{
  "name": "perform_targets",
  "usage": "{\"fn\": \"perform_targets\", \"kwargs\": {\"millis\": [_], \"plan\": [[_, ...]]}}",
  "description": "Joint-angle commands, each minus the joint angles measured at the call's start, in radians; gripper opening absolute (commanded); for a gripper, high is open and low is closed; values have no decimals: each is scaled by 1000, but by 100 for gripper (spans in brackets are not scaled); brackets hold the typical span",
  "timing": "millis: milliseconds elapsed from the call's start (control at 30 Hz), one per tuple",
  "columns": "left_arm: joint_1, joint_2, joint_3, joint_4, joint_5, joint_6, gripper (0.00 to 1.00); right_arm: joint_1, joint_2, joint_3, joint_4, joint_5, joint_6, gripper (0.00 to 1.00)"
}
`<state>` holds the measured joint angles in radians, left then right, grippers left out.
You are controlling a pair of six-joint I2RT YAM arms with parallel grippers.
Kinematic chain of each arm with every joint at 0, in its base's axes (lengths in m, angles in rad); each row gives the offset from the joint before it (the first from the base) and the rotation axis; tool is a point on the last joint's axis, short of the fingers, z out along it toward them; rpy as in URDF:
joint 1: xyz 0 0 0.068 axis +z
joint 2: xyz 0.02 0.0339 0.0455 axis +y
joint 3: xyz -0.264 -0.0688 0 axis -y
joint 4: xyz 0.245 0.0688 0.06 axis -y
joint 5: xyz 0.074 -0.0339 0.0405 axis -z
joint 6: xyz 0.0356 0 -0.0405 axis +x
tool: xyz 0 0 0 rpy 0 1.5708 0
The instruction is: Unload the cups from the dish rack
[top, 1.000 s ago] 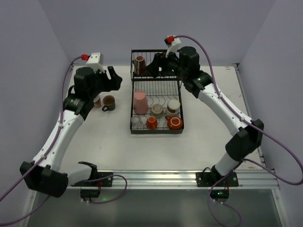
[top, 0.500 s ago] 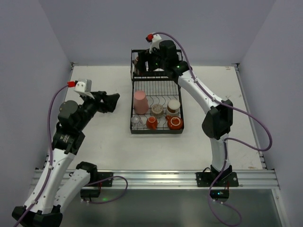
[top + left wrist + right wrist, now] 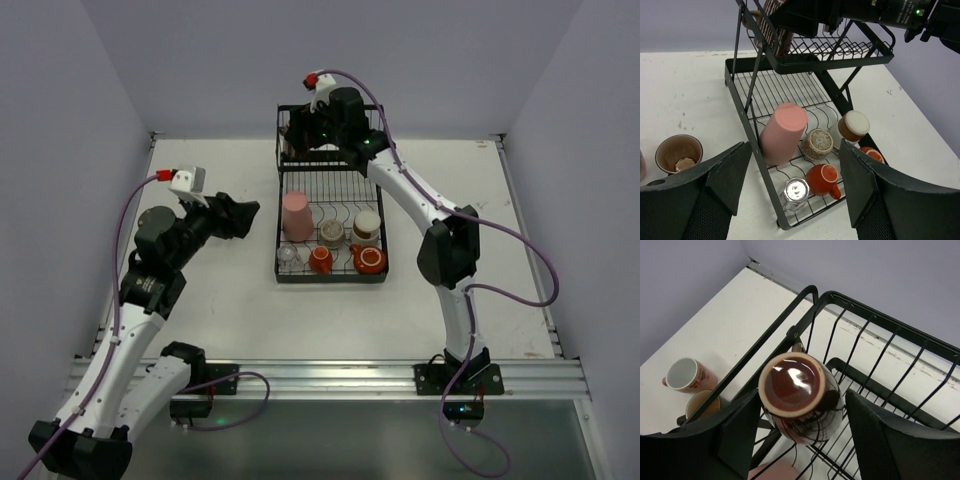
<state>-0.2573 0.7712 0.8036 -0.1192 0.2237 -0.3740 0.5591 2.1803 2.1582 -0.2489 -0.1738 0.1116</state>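
Now over the rack's [image 3: 330, 190] rear basket the right claw [image 3: 802, 430] has swung in, wide open and empty, poised above the brown mug [image 3: 792, 385], likely the next lift. The left claw [image 3: 245, 213] has drawn back beside the rack, open and empty.

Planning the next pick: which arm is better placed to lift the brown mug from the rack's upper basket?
Right. The right gripper hangs open over the brown mug in the upper basket of the dish rack; the left gripper, also open, hovers beside the lower tray.
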Motion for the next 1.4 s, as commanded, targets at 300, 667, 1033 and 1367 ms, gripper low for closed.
{"fn": "perform_targets", "kwargs": {"millis": [300, 667, 1033, 1367], "plan": [[3, 16, 19, 62, 92, -23, 78, 9, 3, 29, 132, -10, 13, 51], [3, 54, 85, 145, 175, -134, 79, 10, -174, -99, 324, 62, 186, 30], [3, 187, 117, 424, 295, -451, 77, -25, -460, -417, 547, 50, 555, 31], [-43, 327, 117, 657, 345, -629, 73, -25, -732, -794, 761, -12, 735, 31]]}}
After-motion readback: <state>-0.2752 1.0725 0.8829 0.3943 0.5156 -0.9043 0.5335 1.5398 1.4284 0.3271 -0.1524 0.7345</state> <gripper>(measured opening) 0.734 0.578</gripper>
